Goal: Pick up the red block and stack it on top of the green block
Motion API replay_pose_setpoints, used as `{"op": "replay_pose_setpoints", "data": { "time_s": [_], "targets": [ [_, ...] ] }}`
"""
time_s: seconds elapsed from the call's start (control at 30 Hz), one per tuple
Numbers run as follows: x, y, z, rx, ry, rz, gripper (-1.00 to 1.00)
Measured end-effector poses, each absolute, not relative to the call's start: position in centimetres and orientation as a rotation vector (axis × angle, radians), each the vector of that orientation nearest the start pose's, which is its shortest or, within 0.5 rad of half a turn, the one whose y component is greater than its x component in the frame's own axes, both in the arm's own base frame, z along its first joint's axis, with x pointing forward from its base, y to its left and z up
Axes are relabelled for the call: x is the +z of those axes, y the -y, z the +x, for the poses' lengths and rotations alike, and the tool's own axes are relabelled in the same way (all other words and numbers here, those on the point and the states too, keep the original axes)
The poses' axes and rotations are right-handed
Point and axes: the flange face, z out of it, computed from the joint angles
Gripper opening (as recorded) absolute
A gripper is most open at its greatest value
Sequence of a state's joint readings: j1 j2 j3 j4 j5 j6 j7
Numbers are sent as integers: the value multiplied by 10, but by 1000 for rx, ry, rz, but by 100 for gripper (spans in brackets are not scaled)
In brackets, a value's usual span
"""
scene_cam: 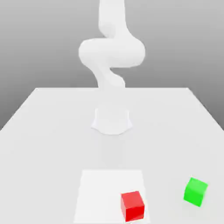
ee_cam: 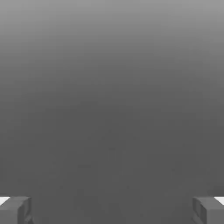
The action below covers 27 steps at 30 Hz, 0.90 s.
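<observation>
Arm (scene_cam: pixel 112 52) upright, bent in its middle, rising above the table (scene_cam: pixel 52 131). Gripper (ee_cam: pixel 112 211) wide, nothing between its fingertips. Red block (scene_cam: pixel 132 206) on the white patch (scene_cam: pixel 103 192); green block (scene_cam: pixel 195 192) on the table, toward the exterior view's right.

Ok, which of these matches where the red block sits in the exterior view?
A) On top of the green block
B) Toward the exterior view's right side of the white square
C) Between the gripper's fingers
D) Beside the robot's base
B: the red block rests toward the exterior view's right side of the white square.
</observation>
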<state>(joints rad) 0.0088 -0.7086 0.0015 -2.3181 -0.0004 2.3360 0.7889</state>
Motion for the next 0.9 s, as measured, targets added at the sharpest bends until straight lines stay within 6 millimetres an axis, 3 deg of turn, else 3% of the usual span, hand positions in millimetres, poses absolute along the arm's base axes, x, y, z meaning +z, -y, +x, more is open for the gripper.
{"op": "replay_pose_setpoints", "data": {
  "time_s": [0.2,0.43,0.6,0.77,0.9],
  "targets": [
    [568,-16,447,-736,-1008,-2656,0],
    [436,-32,488,-477,-971,-2813,0],
    [338,-43,493,-280,-931,-2910,0],
    [242,-52,478,-75,-888,-2993,0],
    [182,-54,471,-4,-873,-3016,0]
  ]
}}
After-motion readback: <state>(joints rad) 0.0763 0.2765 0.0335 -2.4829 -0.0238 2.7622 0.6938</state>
